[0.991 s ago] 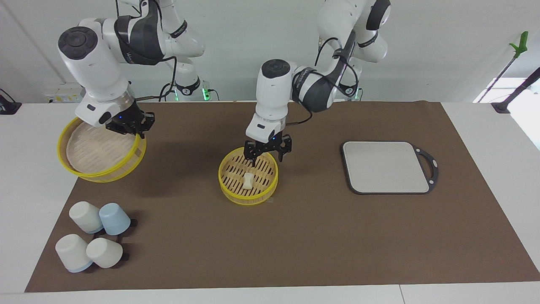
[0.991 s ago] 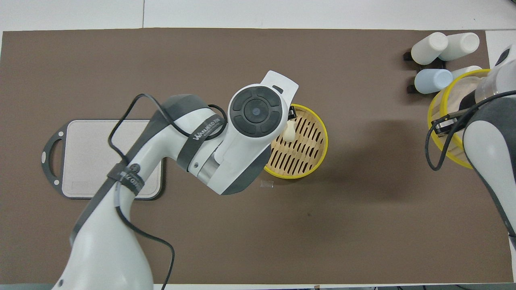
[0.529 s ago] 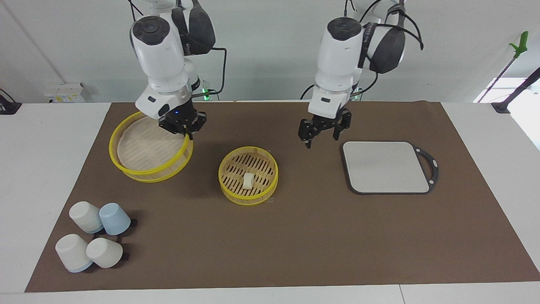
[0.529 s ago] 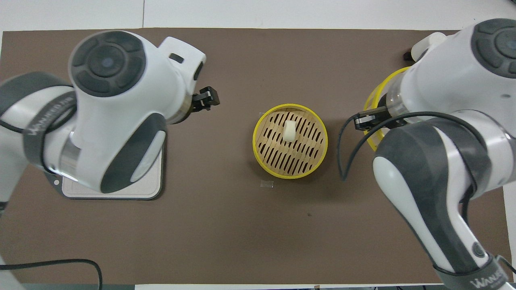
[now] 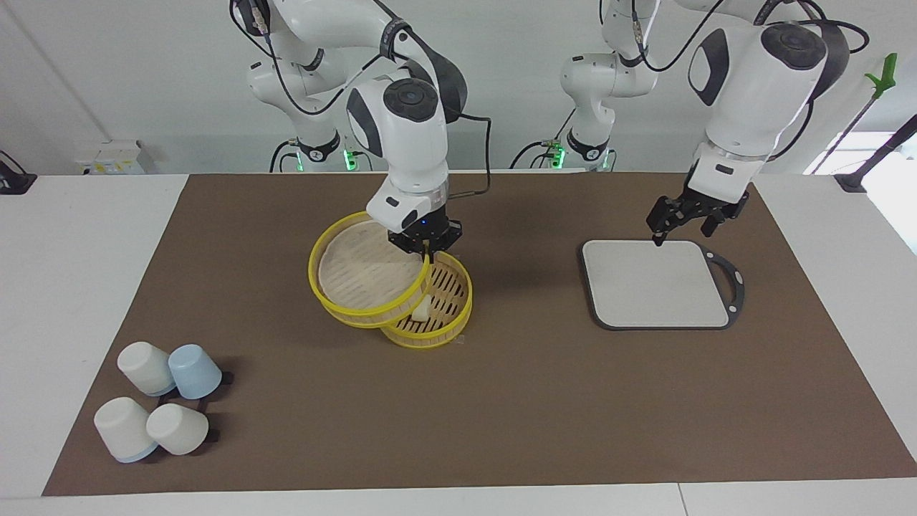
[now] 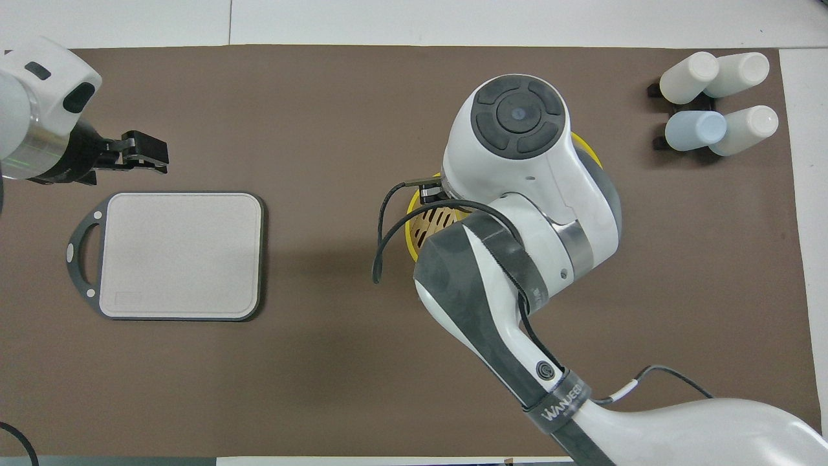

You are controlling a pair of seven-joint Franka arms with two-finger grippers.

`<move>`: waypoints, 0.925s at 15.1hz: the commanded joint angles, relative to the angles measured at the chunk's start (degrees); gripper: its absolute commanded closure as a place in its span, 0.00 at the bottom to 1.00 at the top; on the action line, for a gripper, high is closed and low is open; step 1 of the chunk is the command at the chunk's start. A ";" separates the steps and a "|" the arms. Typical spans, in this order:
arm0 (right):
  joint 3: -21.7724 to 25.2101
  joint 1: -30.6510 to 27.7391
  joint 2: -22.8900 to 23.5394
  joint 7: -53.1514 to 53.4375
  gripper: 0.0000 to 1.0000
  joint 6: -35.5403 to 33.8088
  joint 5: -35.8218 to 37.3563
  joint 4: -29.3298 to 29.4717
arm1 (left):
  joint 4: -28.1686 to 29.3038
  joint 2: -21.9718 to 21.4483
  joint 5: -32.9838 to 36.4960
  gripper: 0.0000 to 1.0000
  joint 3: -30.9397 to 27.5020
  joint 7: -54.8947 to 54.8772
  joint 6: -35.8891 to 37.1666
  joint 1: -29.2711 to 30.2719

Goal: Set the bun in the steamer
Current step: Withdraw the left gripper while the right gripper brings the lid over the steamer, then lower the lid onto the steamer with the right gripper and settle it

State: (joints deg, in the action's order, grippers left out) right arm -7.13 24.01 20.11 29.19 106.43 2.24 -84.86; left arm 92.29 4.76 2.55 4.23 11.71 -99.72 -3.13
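Observation:
The steamer's lower tier (image 5: 453, 295) sits mid-mat with the cream-white bun (image 5: 421, 309) on its slatted floor. The bun is partly covered by the steamer's other yellow-rimmed tier (image 5: 367, 274). My right gripper (image 5: 428, 249) is shut on that tier's rim and holds it tilted, just above and overlapping the lower tier. In the overhead view my right arm hides the bun, and only a slice of the lower tier (image 6: 432, 220) shows. My left gripper (image 5: 686, 222) is open and empty over the grey board's edge farthest from the robots; it also shows in the overhead view (image 6: 147, 150).
A grey flat board (image 5: 655, 283) with a black handle lies toward the left arm's end, also in the overhead view (image 6: 178, 252). Several white and pale-blue cups (image 5: 161, 398) lie at the right arm's end, farther from the robots (image 6: 711, 97).
My right arm has carried the held tier from its end of the table to over the lower tier. My left gripper has drawn away from the steamer to the board's edge, leaving the bun in the tier.

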 commanded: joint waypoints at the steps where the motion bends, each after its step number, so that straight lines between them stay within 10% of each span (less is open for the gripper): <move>1: 0.19 2.26 3.60 5.41 0.99 3.32 1.45 1.80 | 2.54 -2.30 -0.88 0.00 0.70 -5.89 0.23 2.95; 14: 0.19 6.22 6.43 11.50 0.98 11.25 3.39 -1.80 | 8.16 -6.52 -3.87 0.00 0.34 -10.48 -0.30 4.89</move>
State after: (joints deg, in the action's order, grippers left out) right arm -6.82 29.31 26.98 38.12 116.38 4.89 -85.82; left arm 98.08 0.42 -0.15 4.30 2.46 -99.69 1.03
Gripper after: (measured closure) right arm 0.907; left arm 0.000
